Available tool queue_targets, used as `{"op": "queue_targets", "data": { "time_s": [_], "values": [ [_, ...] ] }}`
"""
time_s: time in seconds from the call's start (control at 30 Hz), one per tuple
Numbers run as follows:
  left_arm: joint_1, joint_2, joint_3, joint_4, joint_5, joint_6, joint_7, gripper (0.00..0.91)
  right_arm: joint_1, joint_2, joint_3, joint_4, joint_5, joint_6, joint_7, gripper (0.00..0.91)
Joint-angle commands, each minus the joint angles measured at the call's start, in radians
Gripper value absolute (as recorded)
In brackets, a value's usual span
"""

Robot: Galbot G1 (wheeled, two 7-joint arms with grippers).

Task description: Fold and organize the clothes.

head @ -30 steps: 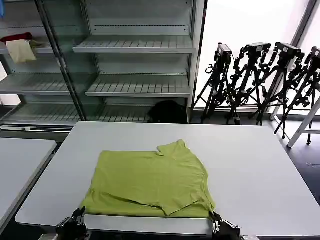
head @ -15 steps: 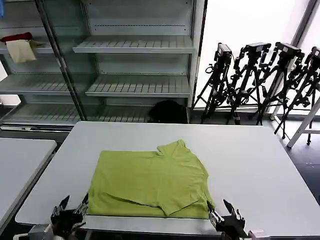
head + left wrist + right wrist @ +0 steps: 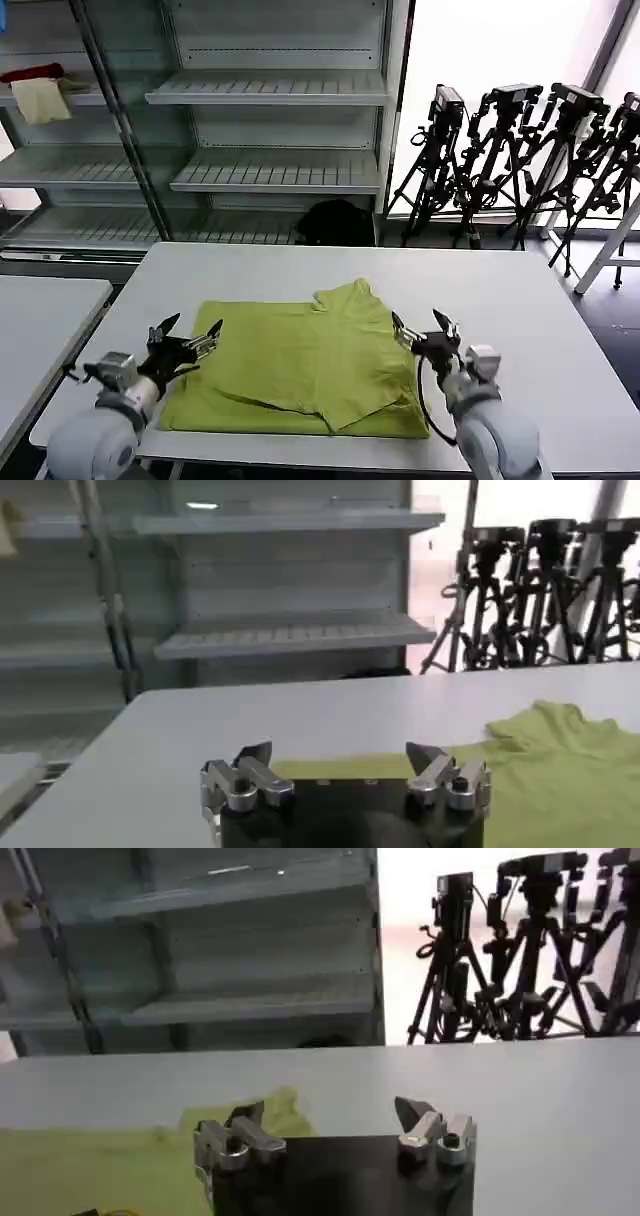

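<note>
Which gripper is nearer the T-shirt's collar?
Right. The right gripper hovers open beside the collar end; the left gripper is open over the opposite edge.

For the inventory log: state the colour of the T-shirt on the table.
Plain lime green T-shirt, no print visible; the head view shows it best.

Both arms are showing rounded, pale grey-white shells at the forearm, narrowing into light wrist housings. The left gripper [image 3: 186, 335] is wearing silvery metal finger links with black tips (round screw heads are catching light at the knuckles in the wrist views). The right gripper [image 3: 424, 328] is looking the same, with a thin black cable looping beside its wrist.
</note>
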Motion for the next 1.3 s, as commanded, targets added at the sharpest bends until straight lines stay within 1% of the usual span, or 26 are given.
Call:
{"op": "queue_targets", "data": {
  "time_s": [0.03, 0.17, 0.33, 0.47, 0.73, 1.1, 1.17, 1.2, 1.3],
  "values": [
    [-0.365, 0.117, 0.149, 0.392, -0.073, 0.01, 0.122, 0.907, 0.464, 0.012, -0.17, -0.483, 0.051, 0.0, 0.009, 0.907],
    [-0.363, 0.11, 0.14, 0.436, -0.074, 0.009, 0.137, 0.907, 0.485, 0.059, -0.184, -0.559, 0.015, 0.001, 0.005, 0.907],
    [-0.361, 0.105, 0.14, 0.466, -0.053, 0.009, 0.147, 0.907, 0.491, 0.1, -0.192, -0.62, -0.038, 0.002, -0.008, 0.907],
    [-0.357, 0.095, 0.139, 0.476, -0.048, 0.009, 0.151, 0.907, 0.481, 0.12, -0.203, -0.629, -0.07, 0.003, -0.02, 0.907],
    [-0.332, 0.081, 0.136, 0.438, -0.053, 0.009, 0.156, 0.907, 0.474, 0.144, -0.217, -0.625, -0.09, 0.003, -0.022, 0.907],
    [-0.336, 0.062, 0.158, 0.465, -0.011, 0.008, 0.156, 0.907, 0.455, 0.158, -0.217, -0.625, -0.117, 0.004, -0.025, 0.907],
    [-0.337, 0.057, 0.159, 0.474, -0.005, 0.008, 0.156, 0.907, 0.453, 0.155, -0.219, -0.622, -0.119, 0.004, -0.024, 0.887],
    [-0.337, 0.055, 0.159, 0.477, -0.002, 0.008, 0.157, 0.907, 0.453, 0.153, -0.22, -0.62, -0.119, 0.004, -0.025, 0.856],
    [-0.34, 0.048, 0.159, 0.486, 0.004, 0.008, 0.156, 0.907, 0.451, 0.149, -0.22, -0.62, -0.122, 0.004, -0.024, 0.826]
  ]
}}
